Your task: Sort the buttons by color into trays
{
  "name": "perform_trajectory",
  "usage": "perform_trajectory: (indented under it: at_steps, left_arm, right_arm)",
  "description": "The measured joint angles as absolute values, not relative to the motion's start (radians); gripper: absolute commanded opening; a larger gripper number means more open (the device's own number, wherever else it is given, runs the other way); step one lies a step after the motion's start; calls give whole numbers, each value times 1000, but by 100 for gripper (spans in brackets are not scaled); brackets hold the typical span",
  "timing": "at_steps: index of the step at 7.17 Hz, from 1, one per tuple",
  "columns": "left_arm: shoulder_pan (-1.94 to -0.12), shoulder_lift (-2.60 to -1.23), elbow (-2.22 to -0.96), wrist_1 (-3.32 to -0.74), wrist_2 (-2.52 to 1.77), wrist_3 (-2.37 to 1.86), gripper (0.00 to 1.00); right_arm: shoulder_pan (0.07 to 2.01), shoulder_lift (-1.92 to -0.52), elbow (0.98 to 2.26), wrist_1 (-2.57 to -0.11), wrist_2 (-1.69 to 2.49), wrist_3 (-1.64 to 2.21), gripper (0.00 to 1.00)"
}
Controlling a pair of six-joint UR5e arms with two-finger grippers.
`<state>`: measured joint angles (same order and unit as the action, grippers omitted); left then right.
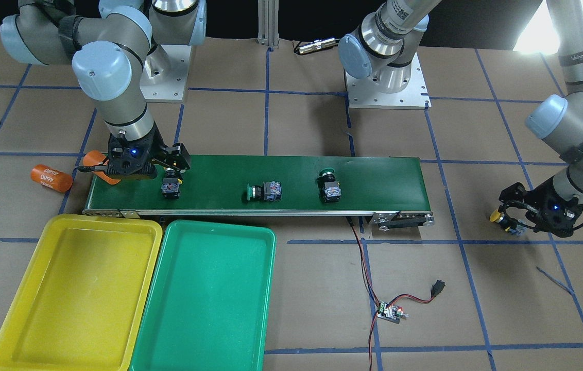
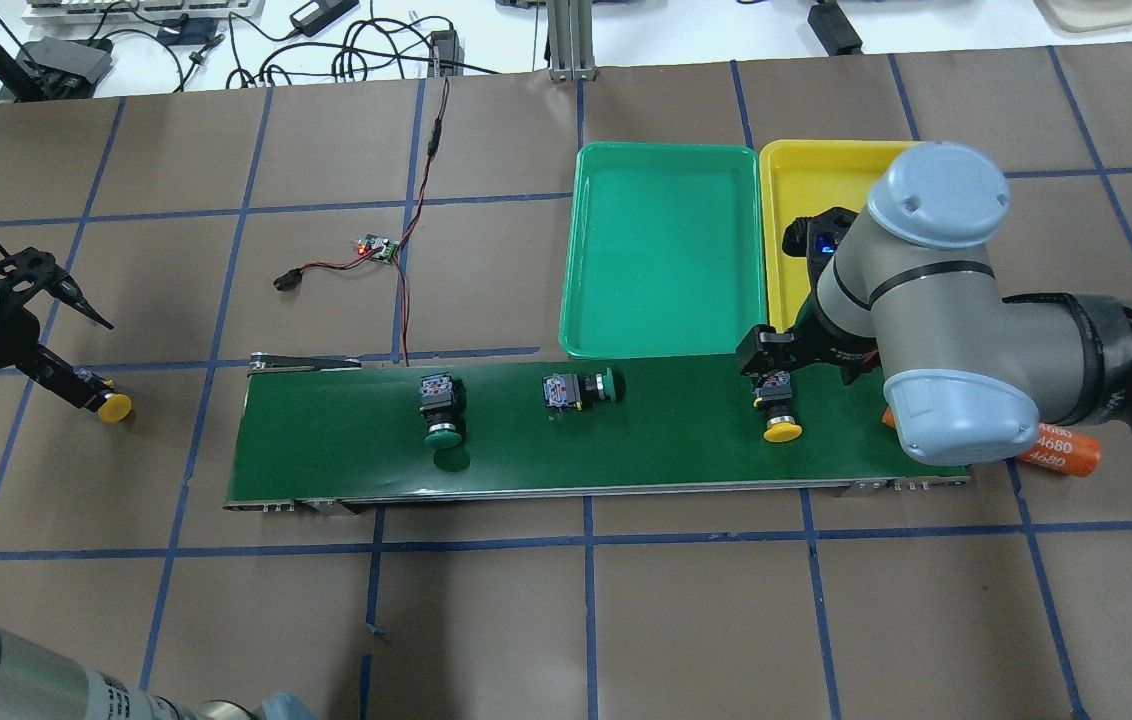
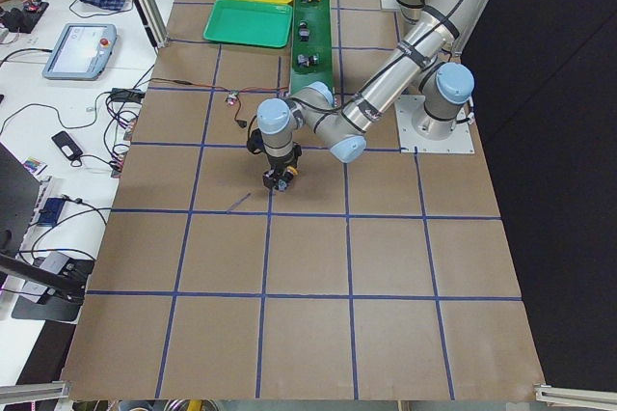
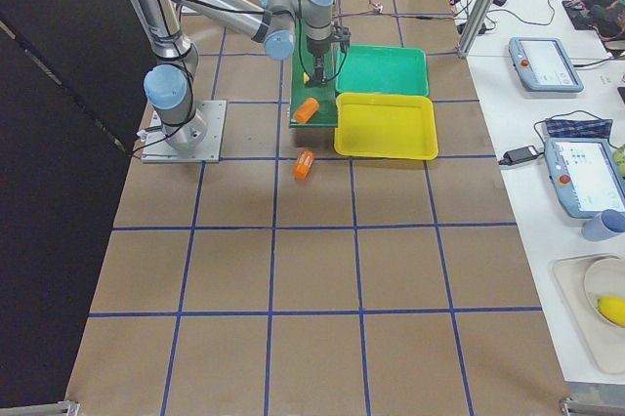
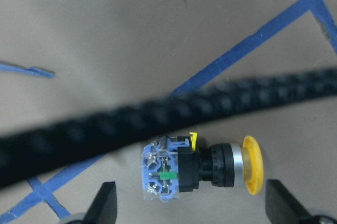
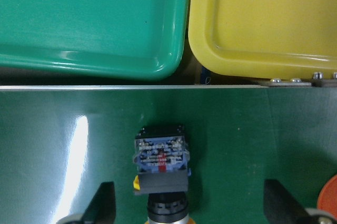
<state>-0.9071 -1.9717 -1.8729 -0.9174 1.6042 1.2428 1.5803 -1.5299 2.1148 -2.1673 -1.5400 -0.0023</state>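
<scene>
Button (image 6: pixel 160 163) with a yellow cap lay on its side on the conveyor belt (image 2: pixel 626 440). Its long axis ran across the belt's width, blocky body toward the trays and cap toward the robot. The right gripper (image 6: pixel 190 205) hung over it with jaws wide, one fingertip on either side along the belt's length. Closing would likely pinch it the short way, near the collar; how low the jaws sat could not be told. The green tray (image 6: pixel 89 19) lay straight beyond the belt's edge and the yellow tray (image 6: pixel 263 24) off to one side, so the carry would probably need to angle sideways. The second yellow button (image 5: pixel 200 169) lay on the bare worktop (image 5: pixel 105 50) past the belt's other end, well apart from the trays. There the left gripper (image 5: pixel 192 208) held its jaws wide too, yet that button's long axis ran along the line joining the fingertips. The right arm was the nearer to the trays.
</scene>
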Motion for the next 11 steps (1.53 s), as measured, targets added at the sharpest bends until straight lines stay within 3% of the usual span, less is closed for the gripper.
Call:
perform_trajectory:
  at_steps: [2, 4, 5, 6, 7, 8, 9, 10, 11]
  left_arm:
    - [-907, -1979, -1871, -924, 1597, 1167, 100]
    - [-907, -1982, -1871, -934, 1596, 1143, 100]
    - [-907, -1983, -1871, -940, 1591, 1140, 100]
    - [-907, -1986, -1871, -947, 1575, 1139, 100]
    - [-907, -1992, -1870, -950, 1562, 1140, 90]
    - [-907, -1999, -1868, -949, 1556, 1145, 55]
    - [-907, -2002, -1865, -946, 1556, 1153, 37]
    - [-908, -1997, -1863, -945, 1558, 1144, 30]
    - [-914, -1980, -1865, -952, 1561, 1074, 30]
  right_arm:
    - [1581, -1524, 2133, -2167, -1543, -12, 100]
    - [1582, -1508, 2136, -2176, -1544, -25, 45]
    - [1580, -1502, 2136, -2186, -1546, -64, 25]
    - [1577, -1498, 2137, -2191, -1547, -110, 14]
    - [1575, -1497, 2135, -2194, -1548, -126, 11]
    - [1574, -1497, 2130, -2195, -1549, -131, 11]
    - [1572, -1495, 2115, -2195, -1549, -131, 8]
    - [1569, -1477, 2081, -2195, -1550, -132, 10]
    - [1557, -1422, 2020, -2192, -1557, -131, 15]
